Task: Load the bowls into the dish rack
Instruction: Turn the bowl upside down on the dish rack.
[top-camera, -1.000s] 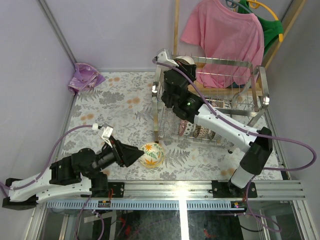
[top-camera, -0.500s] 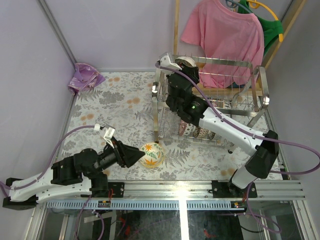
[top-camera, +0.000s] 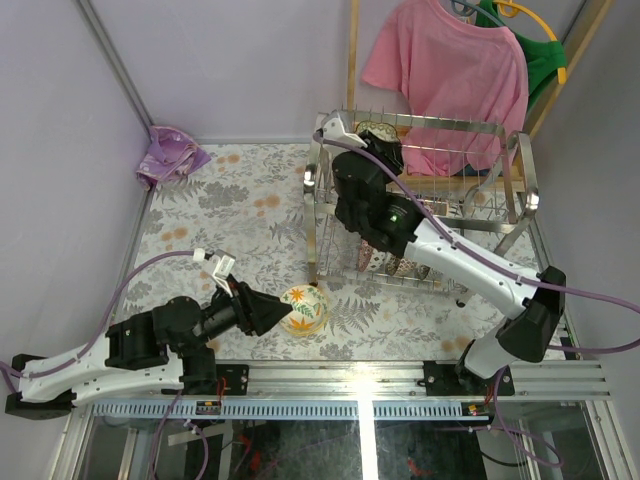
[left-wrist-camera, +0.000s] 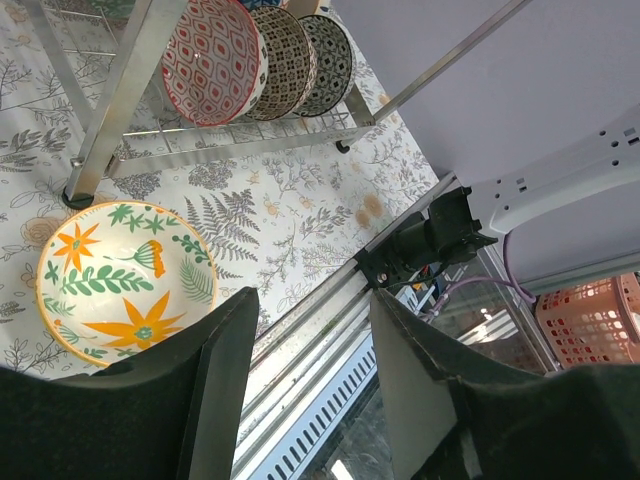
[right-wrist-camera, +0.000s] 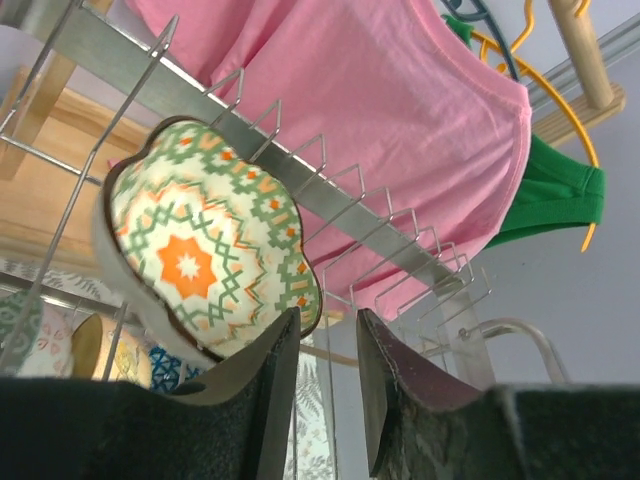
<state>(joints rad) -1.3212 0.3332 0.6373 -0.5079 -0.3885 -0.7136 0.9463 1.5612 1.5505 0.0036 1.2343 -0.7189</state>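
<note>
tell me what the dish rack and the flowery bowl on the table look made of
Dish rack: polished steel wire and tube, judging by mirror-bright reflections. Flowery bowl: probably glazed ceramic, glossy with painted flowers; could be melamine.

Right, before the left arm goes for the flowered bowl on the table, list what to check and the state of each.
1. Left gripper open, nothing in its gap: ok.
2. Flowered bowl mouth up on the table, beside the dish rack's corner post: ok.
3. Bowl rim inside the left gripper's gap: not ok; the bowl lies off to one side of it.
4. Right gripper clear of the patterned bowl in the upper tier: cannot tell; jaws parted, rim very close.
5. Bare prongs next to that bowl: ok.
</note>
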